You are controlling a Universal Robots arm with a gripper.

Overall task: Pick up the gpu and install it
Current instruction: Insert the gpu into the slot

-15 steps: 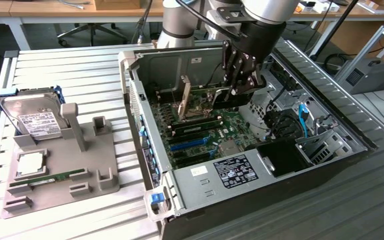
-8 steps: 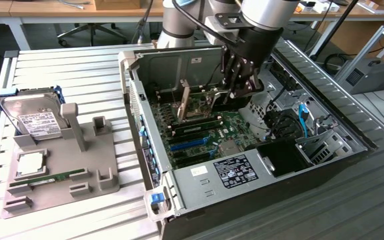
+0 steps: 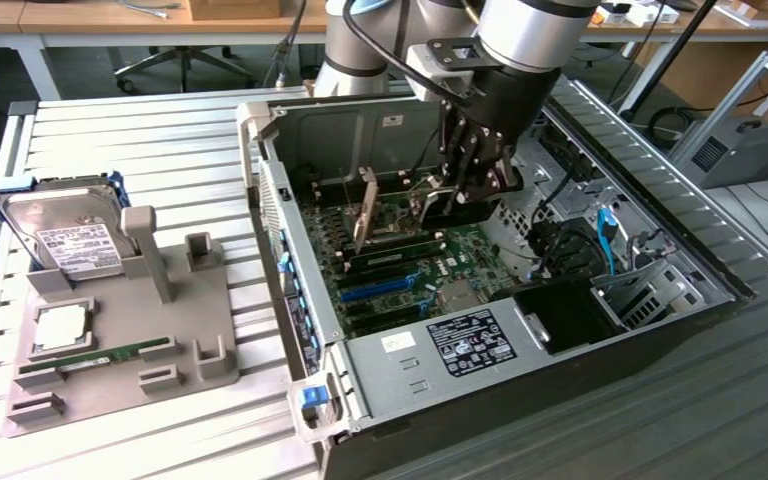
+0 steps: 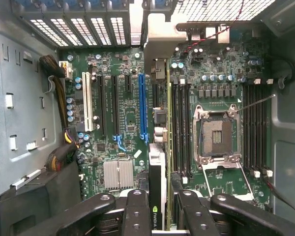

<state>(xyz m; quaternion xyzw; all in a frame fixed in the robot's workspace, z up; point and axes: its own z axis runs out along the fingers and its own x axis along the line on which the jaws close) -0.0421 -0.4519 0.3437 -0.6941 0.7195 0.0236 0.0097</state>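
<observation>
Tool state: tool clenched on the gpu, one finger on each flat face; the card stands on edge.
Gpu location: inside the computer case, over the motherboard, silver bracket end toward the case's rear wall.
Case location: lies open on its side at the middle of the tabletop. A grey fixture carrying the hard drive sits near the tabletop's edge at the exterior view's left.
Seating: judged not yet seated. The card's line sits just beside the blue slot, on the side of the memory slots. Contact with the board cannot be told.
Risk 1: pressing down off the slot line would load the board or a neighbouring slot; cause is the sideways offset.
Risk 2: the bracket may catch the rear wall's lip; cause is a card tilted in the grip.
Risk 3: the red wire near the bracket could get pinched.
</observation>
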